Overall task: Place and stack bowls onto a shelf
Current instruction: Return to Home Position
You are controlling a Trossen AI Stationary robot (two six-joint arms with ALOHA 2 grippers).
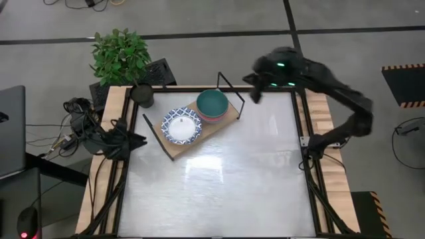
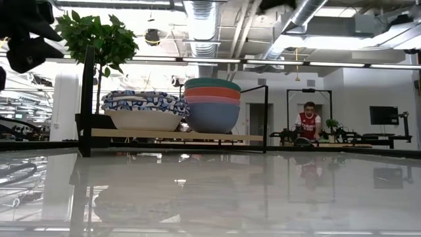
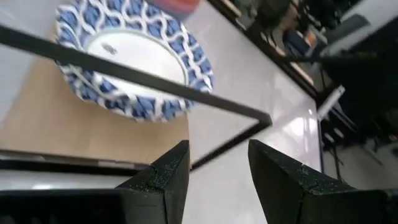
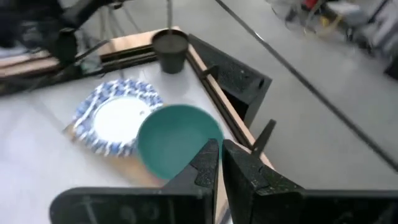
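2 stacks of bowls stand side by side on the shelf [image 1: 171, 147]. One stack is of patterned bowls [image 1: 182, 125], blue-rimmed with white centres, nested; their count cannot be read. The other holds plain ones: a blue bowl [image 2: 212, 117] at the base, then a pink bowl [image 2: 212, 101], an orange bowl [image 2: 212, 93] and a teal bowl [image 1: 212, 103] on top. Beside one end of the shelf the left gripper [image 3: 214, 168] hangs with its fingers [image 3: 163, 183] set well apart and holding nothing; the patterned bowls lie just ahead of the fingertips, beyond a black wire bar [image 3: 155, 81] of the shelf frame. Over the table's [image 1: 219, 192] far corner the right gripper [image 4: 222, 163] hangs with its fingers [image 4: 249, 174] drawn almost together, only a slit between them, holding nothing; the teal bowl lies below and just ahead of those fingertips, the patterned bowls beyond it, and a dark cup [image 4: 170, 50] farther off at the table edge. Both grippers are clear of every bowl.
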